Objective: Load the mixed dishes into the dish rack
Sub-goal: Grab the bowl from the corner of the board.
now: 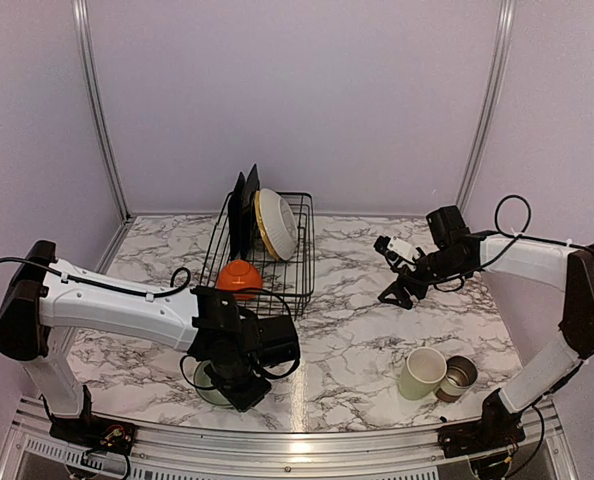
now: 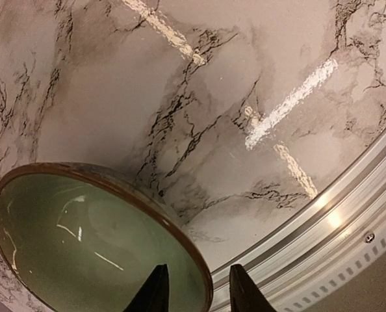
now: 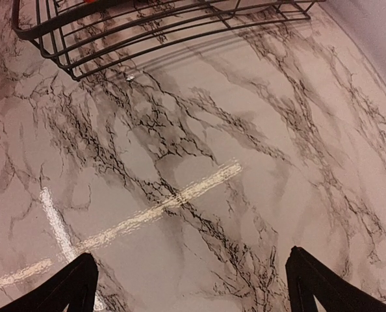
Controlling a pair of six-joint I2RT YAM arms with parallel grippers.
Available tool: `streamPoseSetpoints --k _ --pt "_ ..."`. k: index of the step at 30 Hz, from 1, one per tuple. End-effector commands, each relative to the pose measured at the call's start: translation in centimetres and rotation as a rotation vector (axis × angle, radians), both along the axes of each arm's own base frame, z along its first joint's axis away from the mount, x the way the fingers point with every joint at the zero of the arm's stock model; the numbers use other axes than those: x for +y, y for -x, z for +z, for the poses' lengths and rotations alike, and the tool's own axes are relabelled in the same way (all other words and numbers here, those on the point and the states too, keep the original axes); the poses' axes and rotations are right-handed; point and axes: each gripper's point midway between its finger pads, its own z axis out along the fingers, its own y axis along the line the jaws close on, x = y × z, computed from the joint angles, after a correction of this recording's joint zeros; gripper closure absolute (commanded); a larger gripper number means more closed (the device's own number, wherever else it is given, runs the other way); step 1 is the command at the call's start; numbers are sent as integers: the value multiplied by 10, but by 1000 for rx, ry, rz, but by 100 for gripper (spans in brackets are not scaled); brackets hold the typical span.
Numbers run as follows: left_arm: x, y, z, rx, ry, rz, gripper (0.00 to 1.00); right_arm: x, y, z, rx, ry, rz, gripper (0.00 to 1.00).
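Note:
A pale green bowl (image 2: 82, 247) with a brown rim sits on the marble near the table's front edge, mostly hidden under my left wrist in the top view (image 1: 203, 388). My left gripper (image 2: 196, 292) straddles its rim, one finger inside and one outside, with gaps on both sides. The black wire dish rack (image 1: 295, 262) holds upright black square plates (image 1: 244, 205), a yellow-edged round plate (image 1: 276, 223) and an orange bowl (image 1: 239, 276). A pale green mug (image 1: 420, 373) and a grey-brown cup (image 1: 459, 377) stand at the front right. My right gripper (image 1: 397, 290) hangs wide open and empty right of the rack.
An aluminium rail (image 2: 323, 234) runs along the table's front edge, just beyond the green bowl. The rack's corner (image 3: 76, 76) shows at the top left of the right wrist view, above bare marble between my right fingers (image 3: 73, 286).

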Motion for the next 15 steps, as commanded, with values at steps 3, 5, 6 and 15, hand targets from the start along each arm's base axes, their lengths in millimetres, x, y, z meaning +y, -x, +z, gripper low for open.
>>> streamPoseSetpoints --k 3,5,6,15 --pt "-1 9 -5 30 -39 -34 71 5 1 16 -37 -16 18 2" --pt "-2 10 -6 34 -43 -35 72 4 1 16 -38 -17 17 2" --pt "-2 10 -6 33 -48 -36 72 4 1 16 -38 -17 17 2" --pt "-1 10 -9 25 -79 -47 76 5 2 17 -37 -19 20 2"
